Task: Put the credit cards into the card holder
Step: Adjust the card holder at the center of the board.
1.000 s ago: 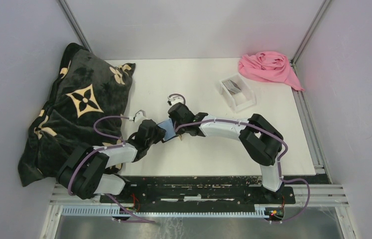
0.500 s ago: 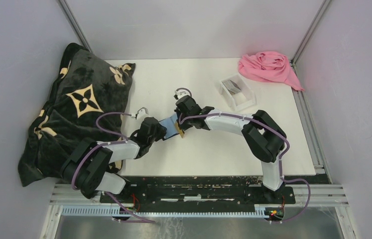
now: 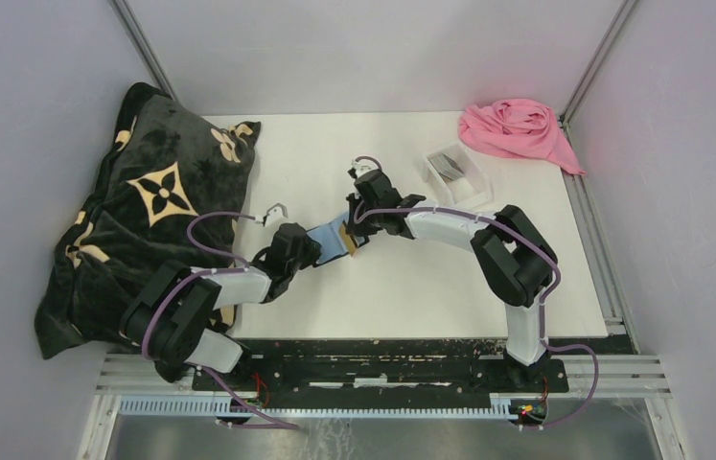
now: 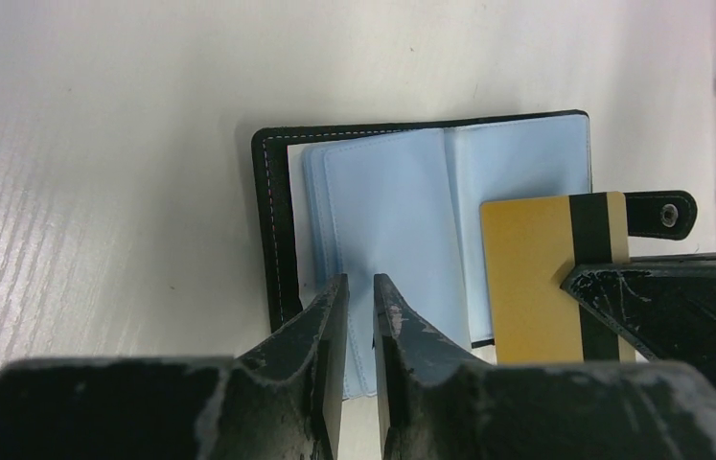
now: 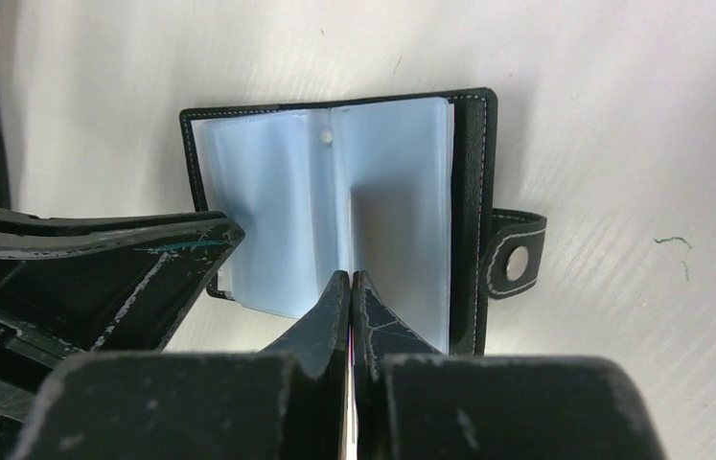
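The left hand is resting on a pale blue leaf of the card holder, its jaws narrow. The right hand is clamping the gold card, which is overlapping the open holder lying mid-worktop. Farther back, grey cards are sitting in a clear tray.

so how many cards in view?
2: a gold card in the right gripper, over the open wallet; a grey card in the tray, possibly more stacked under it.
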